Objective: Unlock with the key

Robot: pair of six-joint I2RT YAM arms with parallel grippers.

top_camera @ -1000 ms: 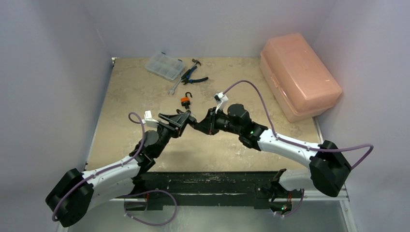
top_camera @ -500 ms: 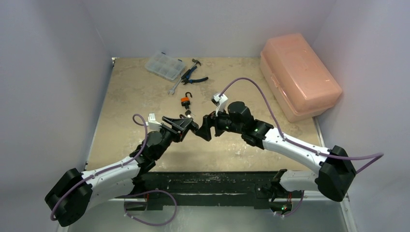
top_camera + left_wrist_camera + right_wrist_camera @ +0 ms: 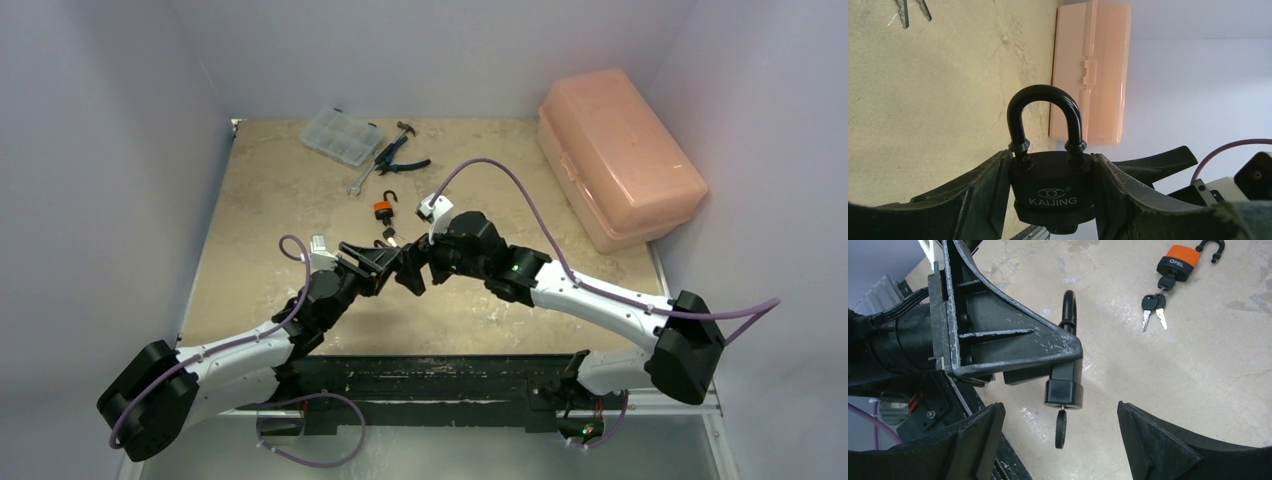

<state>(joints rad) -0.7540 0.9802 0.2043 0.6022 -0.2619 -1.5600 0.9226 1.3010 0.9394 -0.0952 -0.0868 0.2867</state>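
Although pinched on key [image 3: 1061, 427] earlier, now let go: right end effector [image 3: 1057, 410] wide, empty.
Left end effector [image 3: 1050, 157] clamping padlock [image 3: 1050, 192].

Soft, even overhead light here; the black padlock [image 3: 1064, 387] throws only a faint shadow on the table [image 3: 1208, 390], everything's pretty sharp.

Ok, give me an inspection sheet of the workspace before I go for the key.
Surface: table, beige and mottled.
Job's things: black padlock, shackle looks seated; key in its keyhole.
Clutter: orange padlock, open, keys attached; organizer box, pliers, wrench; pink case far right.
Grippers: left gripper shut on the black padlock; right gripper open, fingers flanking the key, not touching.
Cables: purple cables loop off both arms, clear of the lock.
Surroundings: plain walls; nothing else seen.
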